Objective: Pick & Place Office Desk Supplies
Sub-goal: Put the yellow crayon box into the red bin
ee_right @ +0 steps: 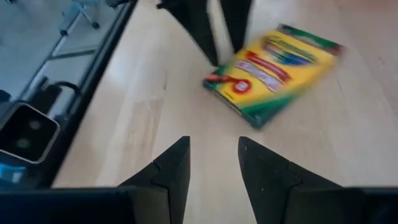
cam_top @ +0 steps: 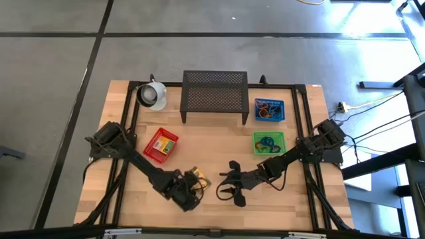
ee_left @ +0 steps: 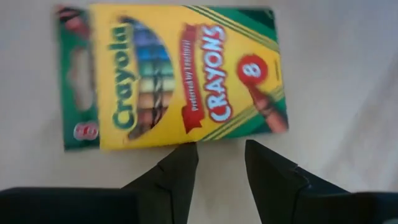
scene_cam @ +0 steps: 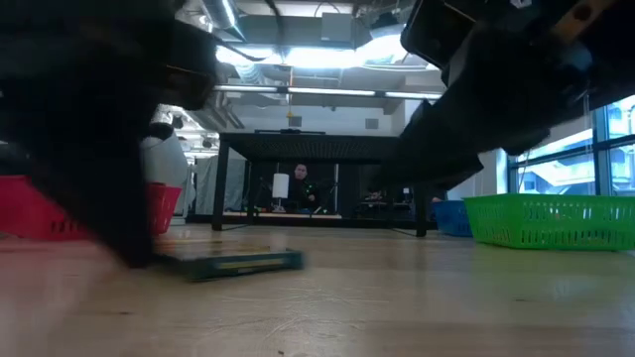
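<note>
Crayon box (ee_left: 171, 74) flat on the counter (cam_top: 219, 143) near the front edge, label up, between the two hands and touching neither

Directly ahead of the left hand (ee_left: 217, 165), just beyond the fingertips; jaws parted by a narrow gap, nothing between them. Long axis of the box crosswise to those fingers, so a long side faces the hand and the narrow width lies along the reach. Printed "8" end toward one finger's side, hang-tab end toward the other

Right hand (ee_right: 211, 158) a little farther off, on the opposite side of the box, fingers likewise part open and empty. From there the box lies ahead and skewed, one corner nearest

Left hand (cam_top: 192, 189) judged the nearer and better squared for a pinch across the width. Red basket (cam_top: 161, 145) close behind it, likely the easiest drop
</note>
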You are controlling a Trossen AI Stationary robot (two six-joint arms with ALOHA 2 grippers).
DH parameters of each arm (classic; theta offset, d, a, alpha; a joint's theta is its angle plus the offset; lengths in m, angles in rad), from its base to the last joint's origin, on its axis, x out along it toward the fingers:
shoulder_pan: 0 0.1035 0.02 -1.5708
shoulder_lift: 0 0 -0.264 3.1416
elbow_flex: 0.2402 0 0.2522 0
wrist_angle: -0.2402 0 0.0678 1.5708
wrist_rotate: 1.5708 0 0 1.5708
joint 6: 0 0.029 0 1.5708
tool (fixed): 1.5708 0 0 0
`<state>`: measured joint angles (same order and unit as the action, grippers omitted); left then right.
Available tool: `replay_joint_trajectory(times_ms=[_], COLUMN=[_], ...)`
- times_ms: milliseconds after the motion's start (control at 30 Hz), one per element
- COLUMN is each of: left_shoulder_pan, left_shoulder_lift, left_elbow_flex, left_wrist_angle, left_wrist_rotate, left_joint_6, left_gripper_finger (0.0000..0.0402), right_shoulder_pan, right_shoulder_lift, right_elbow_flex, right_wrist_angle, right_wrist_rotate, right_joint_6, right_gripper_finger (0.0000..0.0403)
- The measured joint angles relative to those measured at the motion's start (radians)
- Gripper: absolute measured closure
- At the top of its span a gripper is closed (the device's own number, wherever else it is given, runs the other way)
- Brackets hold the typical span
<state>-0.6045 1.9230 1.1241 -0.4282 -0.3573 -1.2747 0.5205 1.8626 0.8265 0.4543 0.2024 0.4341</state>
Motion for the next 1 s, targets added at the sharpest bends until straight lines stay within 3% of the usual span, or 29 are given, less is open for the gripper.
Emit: replay_joint_trajectory(times_ms=[133,333,533,767,1000], left_shoulder_pan=[0.054,0.131,0.152,0.213,0.319], left_shoulder_lift=[0.005,0.004,-0.097,-0.157,-0.118], left_elbow_flex=[-0.004,-0.005,0.005,0.005,0.006], left_wrist_angle=[0.025,0.074,0.031,-0.151,-0.055], left_wrist_rotate=[-0.075,-0.096,-0.059,-0.192,-0.096], left_joint_6=[0.060,0.137,0.279,0.332,0.430], left_gripper_finger=[0.0268,0.0268,0.0272,0.0264,0.0251], right_shoulder_pan=[0.000,0.000,0.006,0.000,0.000], right_shoulder_lift=[0.000,0.000,0.000,0.009,0.079], right_elbow_flex=[0.000,0.000,0.000,-0.001,-0.001], right_wrist_angle=[-0.046,-0.075,-0.074,-0.067,-0.061], right_wrist_rotate=[0.030,0.047,0.044,0.052,0.055], right_joint_6=[-0.007,0.034,0.157,0.208,0.323], right_gripper_finger=[0.0266,0.0266,0.0266,0.0266,0.0266])
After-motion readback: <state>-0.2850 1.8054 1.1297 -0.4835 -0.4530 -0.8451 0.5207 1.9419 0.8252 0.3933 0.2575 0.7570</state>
